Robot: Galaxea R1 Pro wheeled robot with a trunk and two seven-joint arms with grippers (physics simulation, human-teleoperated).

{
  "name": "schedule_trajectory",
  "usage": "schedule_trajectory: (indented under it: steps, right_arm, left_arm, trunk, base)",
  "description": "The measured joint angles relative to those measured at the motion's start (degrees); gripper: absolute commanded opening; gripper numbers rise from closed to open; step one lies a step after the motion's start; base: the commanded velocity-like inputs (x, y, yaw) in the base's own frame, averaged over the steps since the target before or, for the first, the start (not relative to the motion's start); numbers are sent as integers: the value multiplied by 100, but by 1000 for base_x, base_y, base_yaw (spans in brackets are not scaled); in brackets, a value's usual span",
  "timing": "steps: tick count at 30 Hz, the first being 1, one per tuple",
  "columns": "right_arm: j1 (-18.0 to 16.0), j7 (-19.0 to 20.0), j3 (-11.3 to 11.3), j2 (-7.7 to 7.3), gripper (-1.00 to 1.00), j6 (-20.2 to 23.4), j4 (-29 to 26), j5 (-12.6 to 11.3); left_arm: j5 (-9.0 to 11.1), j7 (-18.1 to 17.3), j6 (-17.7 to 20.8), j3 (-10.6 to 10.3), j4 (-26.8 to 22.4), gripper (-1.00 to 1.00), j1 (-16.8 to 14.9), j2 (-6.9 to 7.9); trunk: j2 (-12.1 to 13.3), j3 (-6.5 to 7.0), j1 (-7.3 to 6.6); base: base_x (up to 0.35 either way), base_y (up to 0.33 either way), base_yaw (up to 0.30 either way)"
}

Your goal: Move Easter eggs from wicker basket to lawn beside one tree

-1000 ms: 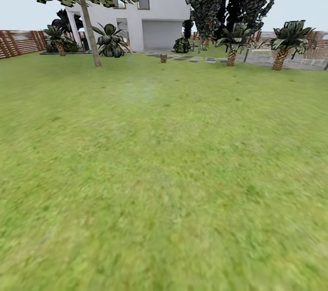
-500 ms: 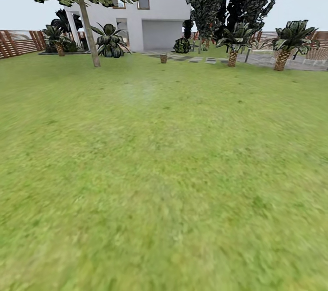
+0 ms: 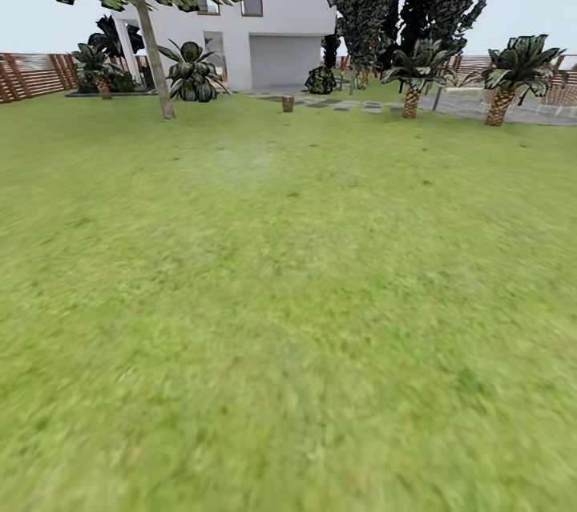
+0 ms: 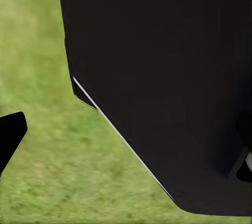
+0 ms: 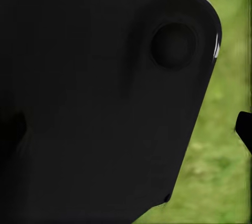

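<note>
We looked out over the lawn, a big stretch of green grass that ran all the way to the white house. Far off, near the grey stepping stones, stood a small brown thing. We thought it was the wicker basket, but it was too tiny to be sure, and we could not see any eggs in it.

To the left of it stood the tree with a pale, straight trunk and a leafy top. Two short palms grew on the right, and a brown wooden fence ran along the left side.

Our arms hung low by our sides, we guessed so they would not get in the way while we rolled across the grass. In the left wrist view a big black part of our own body blocked most of the picture, with grass under it. The right wrist view had the same kind of black part in front. We could not tell if the left pincer or the right pincer was wide or narrow.

We judged that the job had hardly begun, because we first needed to get close to the basket.
</note>
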Motion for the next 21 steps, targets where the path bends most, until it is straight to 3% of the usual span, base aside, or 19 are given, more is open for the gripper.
schedule_trajectory:
  steps: [21]
  right_arm:
    - [0, 0, 2, -13, 100, 0, 1, 17]
  left_arm:
    - [0, 0, 1, 0, 0, 100, 0, 5]
  trunk:
    - [0, 0, 0]
  base:
    - [339, 0, 0]
